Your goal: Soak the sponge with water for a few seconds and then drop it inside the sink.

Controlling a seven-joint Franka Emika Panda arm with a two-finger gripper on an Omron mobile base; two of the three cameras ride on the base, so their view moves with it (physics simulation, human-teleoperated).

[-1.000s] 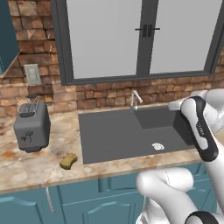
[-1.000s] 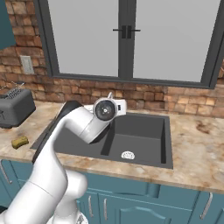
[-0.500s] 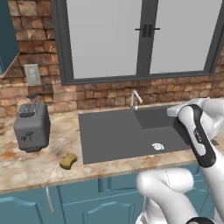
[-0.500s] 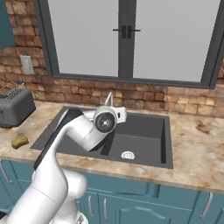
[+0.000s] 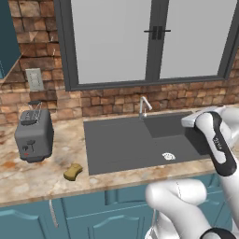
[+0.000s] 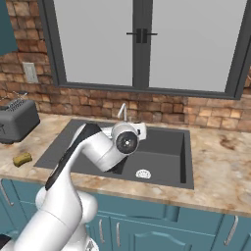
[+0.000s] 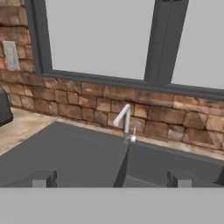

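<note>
Mustard-yellow sponge [image 5: 73, 172] lies on the marbled countertop [image 5: 42, 175] at the lower left of the left base view, just left of the sink [image 5: 126, 144] and below the grey toaster [image 5: 32, 135]. In the right base view the sponge [image 6: 22, 159] sits at the left edge, small and with little detail visible, and the toaster [image 6: 17, 120] is cut off by the frame.

The dark grey sink occupies the centre of both base views, with a white round drain [image 6: 142, 173] in the deeper right basin. The arm covers part of the sink's left section in the right base view and its right end in the left base view. The silver faucet [image 7: 124, 122] stands at the back rim below the brick wall. No stream can be made out at its spout.

In the hand view the gripper [image 7: 109, 179] looks over the sink toward the faucet. Its two fingertips [image 7: 43, 178] are spread wide apart with nothing between them; their lower parts are cut off.
</note>
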